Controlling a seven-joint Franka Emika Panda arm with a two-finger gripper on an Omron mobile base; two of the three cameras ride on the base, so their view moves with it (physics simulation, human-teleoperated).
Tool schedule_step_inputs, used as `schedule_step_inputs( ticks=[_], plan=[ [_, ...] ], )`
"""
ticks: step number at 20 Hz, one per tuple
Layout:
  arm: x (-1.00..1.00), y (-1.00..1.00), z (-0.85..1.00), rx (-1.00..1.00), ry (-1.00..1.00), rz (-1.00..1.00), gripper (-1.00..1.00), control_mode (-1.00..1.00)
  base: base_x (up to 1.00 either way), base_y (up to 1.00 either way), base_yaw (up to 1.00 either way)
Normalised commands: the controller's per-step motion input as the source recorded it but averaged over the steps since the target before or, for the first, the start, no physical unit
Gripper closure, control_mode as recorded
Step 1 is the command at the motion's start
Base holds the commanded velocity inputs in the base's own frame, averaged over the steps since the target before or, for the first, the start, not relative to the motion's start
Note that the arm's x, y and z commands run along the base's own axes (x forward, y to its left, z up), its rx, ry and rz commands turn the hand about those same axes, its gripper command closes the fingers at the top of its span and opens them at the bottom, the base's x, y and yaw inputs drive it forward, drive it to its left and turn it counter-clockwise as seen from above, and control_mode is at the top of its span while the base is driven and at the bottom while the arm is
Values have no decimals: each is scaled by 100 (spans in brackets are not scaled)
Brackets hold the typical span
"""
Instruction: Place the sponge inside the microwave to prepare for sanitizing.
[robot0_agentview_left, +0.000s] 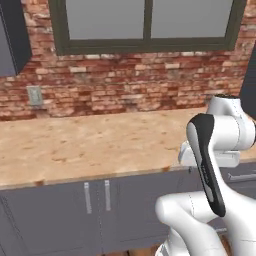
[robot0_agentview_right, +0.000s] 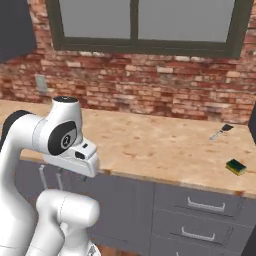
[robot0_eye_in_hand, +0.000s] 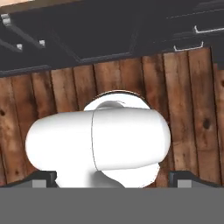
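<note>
Lying flat near the front edge of the wooden counter, the sponge sits far right, just before a thin utensil, while the gripper, fingers spread and empty, points floorward, so the arm should rise and descend straight over it

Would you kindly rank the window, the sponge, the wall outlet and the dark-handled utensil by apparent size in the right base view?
1. Window
2. Outlet
3. Sponge and utensil: both small and look alike in size, and the sponge lies nearer the camera, so unranked.
</note>
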Motion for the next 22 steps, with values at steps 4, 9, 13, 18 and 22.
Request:
schedule_step_inputs(
  ticks=[4, 9, 13, 18, 22],
  plan=[
    [0, 0, 0, 0, 0, 0, -100, 100, 92, 6, -69],
    [0, 0, 0, 0, 0, 0, -100, 100, 61, 1, -45],
    [0, 0, 0, 0, 0, 0, -100, 100, -12, -20, -12],
    [0, 0, 0, 0, 0, 0, -100, 100, 9, -29, -38],
    [0, 0, 0, 0, 0, 0, -100, 100, 44, -4, -44]
  ],
)
